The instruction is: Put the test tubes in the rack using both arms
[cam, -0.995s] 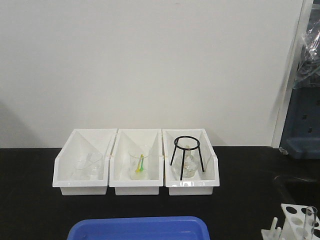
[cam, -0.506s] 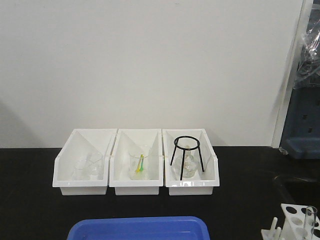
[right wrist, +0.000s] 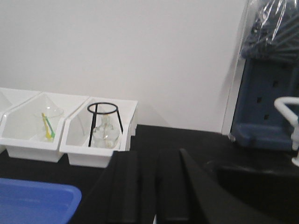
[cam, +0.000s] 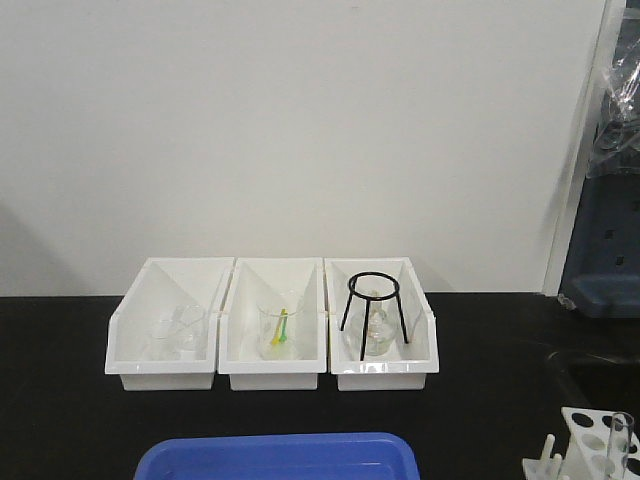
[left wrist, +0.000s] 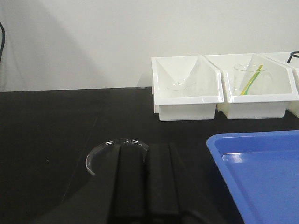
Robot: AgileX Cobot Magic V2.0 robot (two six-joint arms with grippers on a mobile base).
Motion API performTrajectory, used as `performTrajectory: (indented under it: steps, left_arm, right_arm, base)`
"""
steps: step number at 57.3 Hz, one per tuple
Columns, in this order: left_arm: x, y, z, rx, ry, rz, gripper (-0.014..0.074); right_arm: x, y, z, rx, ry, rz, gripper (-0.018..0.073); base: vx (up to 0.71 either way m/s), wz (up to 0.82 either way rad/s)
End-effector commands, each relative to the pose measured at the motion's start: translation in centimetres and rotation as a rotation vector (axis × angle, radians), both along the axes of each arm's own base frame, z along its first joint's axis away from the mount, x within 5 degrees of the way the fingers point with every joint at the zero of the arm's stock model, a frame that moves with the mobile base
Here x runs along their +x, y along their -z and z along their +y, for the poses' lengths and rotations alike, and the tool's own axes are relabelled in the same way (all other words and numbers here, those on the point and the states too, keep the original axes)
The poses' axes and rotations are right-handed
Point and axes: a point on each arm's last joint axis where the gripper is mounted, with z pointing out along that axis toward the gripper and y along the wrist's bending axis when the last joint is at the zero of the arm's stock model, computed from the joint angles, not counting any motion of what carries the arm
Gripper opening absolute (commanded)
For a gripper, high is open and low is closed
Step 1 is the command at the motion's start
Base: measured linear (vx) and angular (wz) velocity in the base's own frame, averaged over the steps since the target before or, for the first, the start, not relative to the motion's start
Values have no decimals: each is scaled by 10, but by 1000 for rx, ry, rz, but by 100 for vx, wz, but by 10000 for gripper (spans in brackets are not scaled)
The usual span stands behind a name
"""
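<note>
Rack (cam: pixel 590 445) at bottom right corner of black table (cam: pixel 60 400), one test tube (cam: pixel 621 440) upright in it. Left gripper (left wrist: pixel 145 175) fingers pressed together, grasping nothing. Right gripper (right wrist: pixel 149 186) fingers close together, exact state unclear. Blue tray (cam: pixel 280 458) just beside.

Three white bins (cam: pixel 272 335) stand side by side on the black surface (cam: pixel 60 400) against a pale wall. The right one holds a black tripod stand (cam: pixel 374 305). A blue tray (cam: pixel 280 457) lies nearest; at bottom right, the rack (cam: pixel 585 445) holds one test tube (cam: pixel 621 440).
</note>
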Motion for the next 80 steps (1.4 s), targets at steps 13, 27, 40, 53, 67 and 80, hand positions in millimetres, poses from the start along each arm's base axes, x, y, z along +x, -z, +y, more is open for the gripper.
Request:
performTrajectory:
  steps: [13,27,40,53,67,80]
  left_arm:
    - [-2,-17,1,-21,-10,-122,-6]
    - [-2,-17,1,-21,-10,-120,-6]
    - [-2,-17,1,-21,-10,-120,-6]
    - [-2,-17,1,-21,-10,-119,-6]
    - [-2,-17,1,-21,-10,-119,-6]
    - [-2,-17,1,-21,-10,-119,-6]
  right_arm:
    - [-24,58,-3,-15,19,-91,-13]
    - [-29,92,-4,-3,24,-121,-12]
    - [-30,90,-5,-11,41,-143,-12]
    - [-30,90,-5,-11,41,-143,-12]
    - [-30,90,-5,-11,41,-143,-11]
    - [-30,90,-5,-11,41,-143,-8]
  base:
    - [0,0]
    - [0,0]
    - [0,0]
    - [0,0]
    - [0,0]
    - [0,0]
